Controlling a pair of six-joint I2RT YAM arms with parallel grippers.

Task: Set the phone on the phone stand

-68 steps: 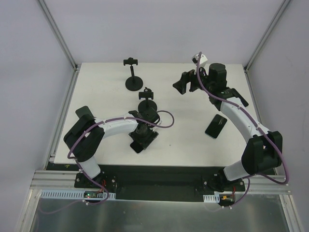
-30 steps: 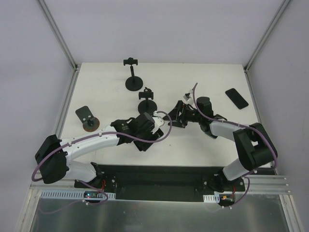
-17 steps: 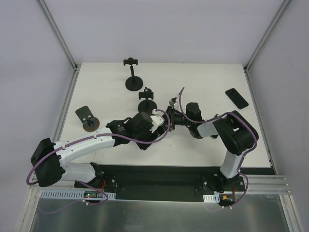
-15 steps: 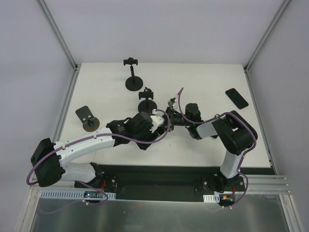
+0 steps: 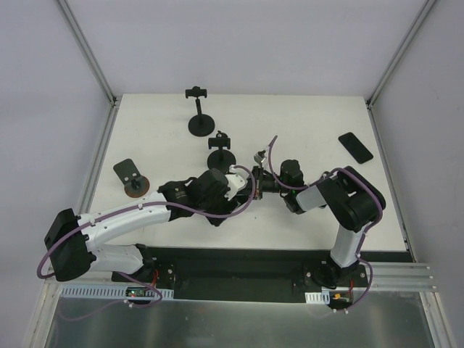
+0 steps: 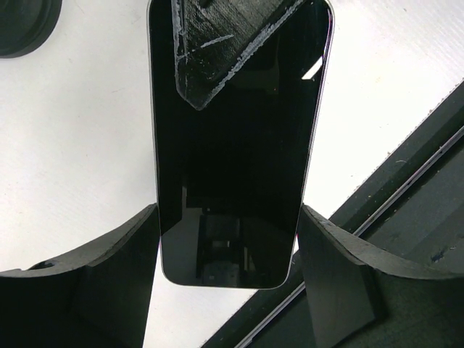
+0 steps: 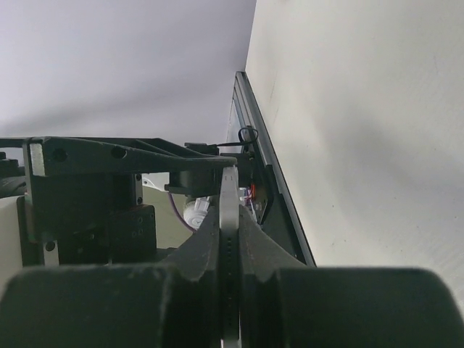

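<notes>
**Two pincers, one phone**

The left pincer (image 6: 228, 217) is clamped on the phone (image 6: 239, 145), with one finger on each long side. The phone's glass is dark and shiny. The right pincer (image 7: 229, 214) is pinched tight on the thin edge of the same phone. The phone is over the white surface (image 5: 304, 123), near the front, close to a phone stand (image 5: 221, 148). A second phone (image 5: 355, 147) lies flat, far off on the right.
</notes>
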